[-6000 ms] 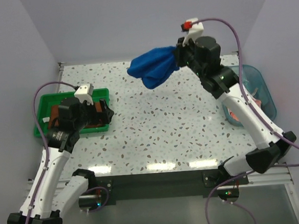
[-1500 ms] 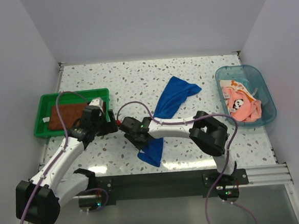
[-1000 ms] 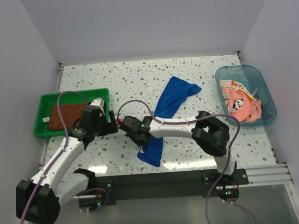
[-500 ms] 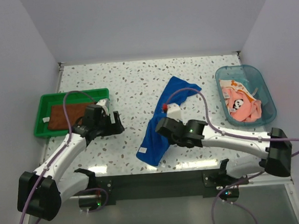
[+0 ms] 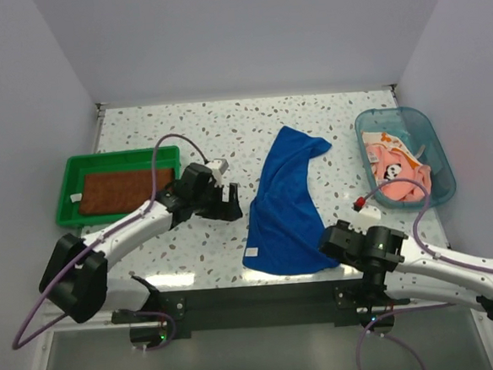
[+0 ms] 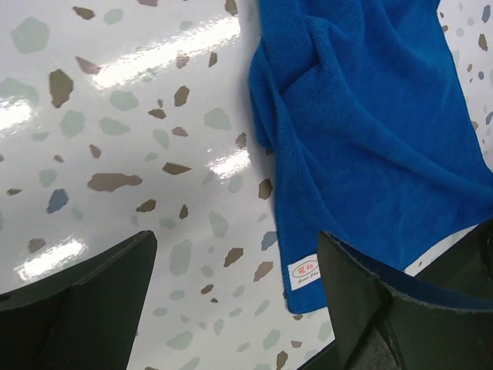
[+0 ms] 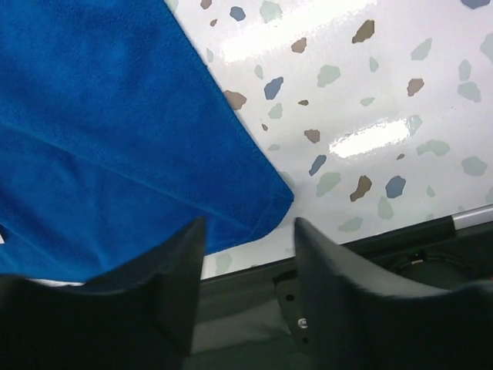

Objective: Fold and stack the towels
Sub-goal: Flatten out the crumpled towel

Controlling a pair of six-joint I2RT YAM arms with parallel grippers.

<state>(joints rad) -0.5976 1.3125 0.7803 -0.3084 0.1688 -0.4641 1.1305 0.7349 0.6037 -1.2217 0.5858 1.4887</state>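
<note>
A royal blue towel [image 5: 286, 203] lies spread open on the speckled table, narrowing toward the far end. My left gripper [image 5: 233, 204] hovers open at its left edge. In the left wrist view the towel [image 6: 370, 116] fills the upper right, and its corner with a white label [image 6: 303, 270] lies just inside the right finger. My right gripper [image 5: 329, 245] is open at the near right corner, and that corner of the towel [image 7: 100, 116] lies just ahead of the empty gap. A rust-brown towel [image 5: 124, 191] lies flat in the green tray. A pink towel [image 5: 394, 175] is bunched in the tub.
The green tray [image 5: 68, 176] sits at the left. A clear blue tub [image 5: 429, 130] stands at the right, with an orange patterned cloth [image 5: 386, 141] beside the pink one. The table's near edge and black rail [image 7: 347, 247] run just below the right gripper.
My right arm swung from near the middle to the near right, drawing the blue towel's near end out wide, then opened and released it. My left gripper moved right to the towel's edge.
</note>
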